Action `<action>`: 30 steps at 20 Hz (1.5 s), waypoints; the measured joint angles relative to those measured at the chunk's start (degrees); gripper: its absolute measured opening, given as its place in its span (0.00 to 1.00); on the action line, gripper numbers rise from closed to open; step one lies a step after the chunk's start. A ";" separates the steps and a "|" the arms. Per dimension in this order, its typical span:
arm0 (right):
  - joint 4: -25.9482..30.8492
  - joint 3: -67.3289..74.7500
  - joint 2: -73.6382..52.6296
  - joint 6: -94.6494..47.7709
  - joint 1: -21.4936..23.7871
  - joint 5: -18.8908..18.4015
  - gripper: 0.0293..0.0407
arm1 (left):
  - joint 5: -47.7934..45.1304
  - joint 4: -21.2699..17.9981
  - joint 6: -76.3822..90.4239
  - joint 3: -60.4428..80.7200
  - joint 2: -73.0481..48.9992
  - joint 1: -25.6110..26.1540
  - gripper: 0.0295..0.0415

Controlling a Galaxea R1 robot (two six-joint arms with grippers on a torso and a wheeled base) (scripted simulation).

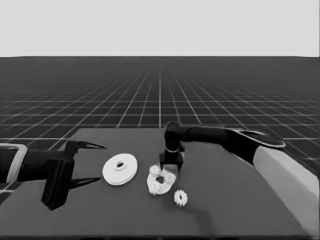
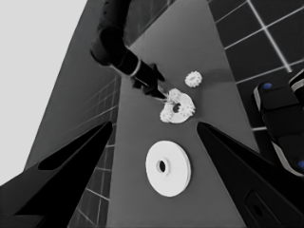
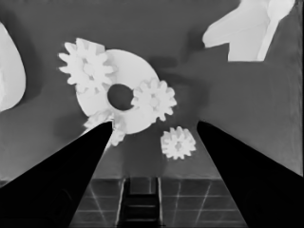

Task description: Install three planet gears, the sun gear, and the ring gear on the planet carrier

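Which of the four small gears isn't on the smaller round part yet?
The lone gear lying on the bare table, on the near side of the smaller round part. The other three sit on that part, under the right gripper.

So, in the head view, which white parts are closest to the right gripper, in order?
1. Smaller round part, with gears on it, directly under the right gripper.
2. Loose gear, just past it toward the table's near edge.
3. Larger round part, farthest, toward the parked left gripper.
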 joint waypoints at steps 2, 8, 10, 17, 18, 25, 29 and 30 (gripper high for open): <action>0.73 0.19 -0.04 0.12 0.72 -0.16 0.81 | 0.00 0.00 0.00 0.00 0.00 0.00 0.75; 0.18 19.76 -8.74 10.88 0.45 -2.05 0.81 | 0.00 0.00 0.00 0.00 0.00 0.00 0.75; 0.00 25.38 -11.15 13.99 0.26 -2.68 0.81 | 0.00 0.00 0.00 0.00 0.00 0.00 0.75; -6.01 26.22 -11.96 13.93 -5.24 -2.97 0.81 | 0.00 0.00 0.00 0.00 0.00 0.00 0.75; -9.40 24.44 -11.69 12.52 -9.00 -2.56 0.81 | 0.00 0.00 0.00 0.00 0.00 0.00 0.75; -13.70 20.97 -11.04 10.05 -13.42 -1.23 0.81 | 0.00 0.00 0.00 0.00 0.00 0.00 0.75; -13.79 20.89 -11.02 10.00 -13.48 -1.20 0.15 | 0.00 0.00 0.00 0.00 0.00 0.00 0.75; -13.79 20.89 -11.02 9.99 -13.48 -1.20 0.15 | 0.00 0.00 0.00 0.00 0.00 0.00 0.75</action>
